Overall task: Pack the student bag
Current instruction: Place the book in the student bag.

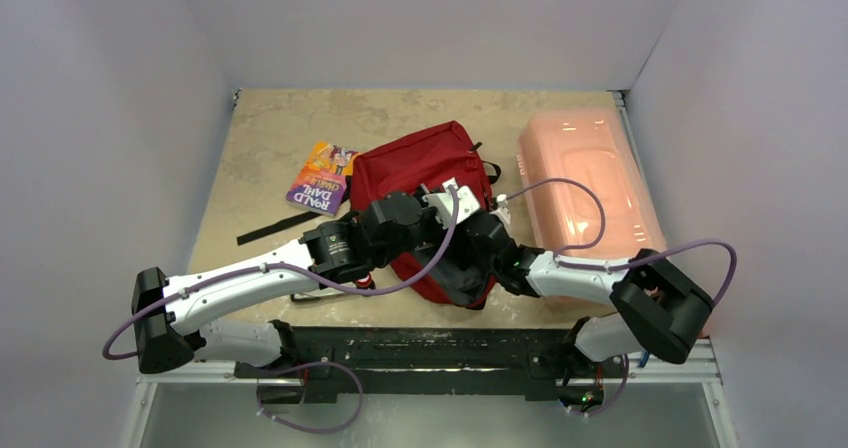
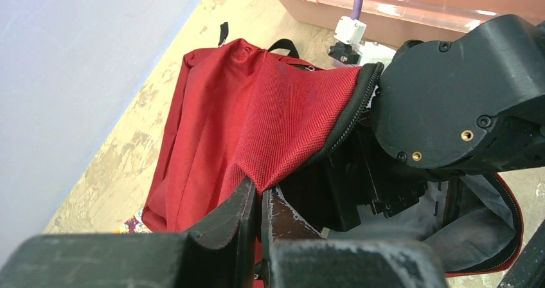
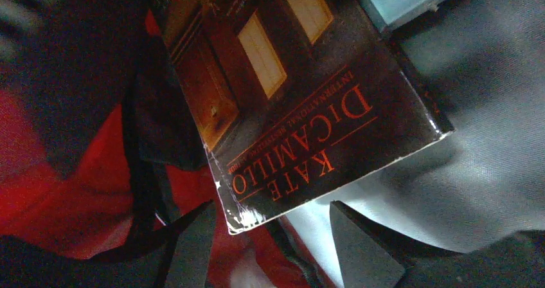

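Observation:
The dark red student bag [image 1: 415, 168] lies mid-table with its opening toward the arms. My left gripper [image 2: 262, 195] is shut on the bag's red flap [image 2: 283, 121] near the black zipper and holds it lifted. My right gripper [image 3: 270, 214] is open inside the bag's mouth, over the grey lining [image 3: 475, 140]. A dark paperback lettered "Kate DiCamillo" [image 3: 283, 95] lies just beyond the open fingers [image 3: 193, 243], partly in the bag; the fingers do not touch it. In the top view both wrists meet over the bag's middle, the right gripper's fingers nearer to me than the left's [image 1: 395, 223].
A Roald Dahl book [image 1: 322, 178] lies left of the bag. A pale pink translucent plastic box [image 1: 590, 183] stands at the right. A black strap [image 1: 270, 230] lies on the table at the left. Walls close in the table on three sides.

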`<state>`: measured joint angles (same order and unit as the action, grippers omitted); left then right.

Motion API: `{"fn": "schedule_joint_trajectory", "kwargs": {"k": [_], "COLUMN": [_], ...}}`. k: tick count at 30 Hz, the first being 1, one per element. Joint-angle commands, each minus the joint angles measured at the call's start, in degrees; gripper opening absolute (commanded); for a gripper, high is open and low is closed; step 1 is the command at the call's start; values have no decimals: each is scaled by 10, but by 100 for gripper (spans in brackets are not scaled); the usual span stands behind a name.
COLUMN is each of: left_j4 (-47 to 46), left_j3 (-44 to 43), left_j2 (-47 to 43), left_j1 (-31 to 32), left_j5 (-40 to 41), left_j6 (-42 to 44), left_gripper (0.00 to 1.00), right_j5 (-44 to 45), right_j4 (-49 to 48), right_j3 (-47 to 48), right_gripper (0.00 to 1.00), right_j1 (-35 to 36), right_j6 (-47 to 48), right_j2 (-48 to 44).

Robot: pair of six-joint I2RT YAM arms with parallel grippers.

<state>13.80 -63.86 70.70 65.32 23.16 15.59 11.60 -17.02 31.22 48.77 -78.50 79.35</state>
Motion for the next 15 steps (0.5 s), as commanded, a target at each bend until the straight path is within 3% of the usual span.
{"fn": "schedule_joint_trajectory", "kwargs": {"k": [1, 8, 15], "left_j4": [-51, -50, -49], "left_j3": [-10, -9, -10], "left_j2": [-15, -13, -15], "left_j1": [3, 2, 2], "left_j5": [-16, -14, -13], "left_j6": [-4, 1, 8], "left_gripper": [0, 0, 0], "right_j5": [-21, 3, 101], "right_j4": [-89, -140, -193], "right_j3": [-13, 18, 49], "right_gripper": [62, 35, 28], "right_j1": [-1, -1, -8], "right_j6": [-8, -58, -73], "right_j2": [12, 59, 95]}}
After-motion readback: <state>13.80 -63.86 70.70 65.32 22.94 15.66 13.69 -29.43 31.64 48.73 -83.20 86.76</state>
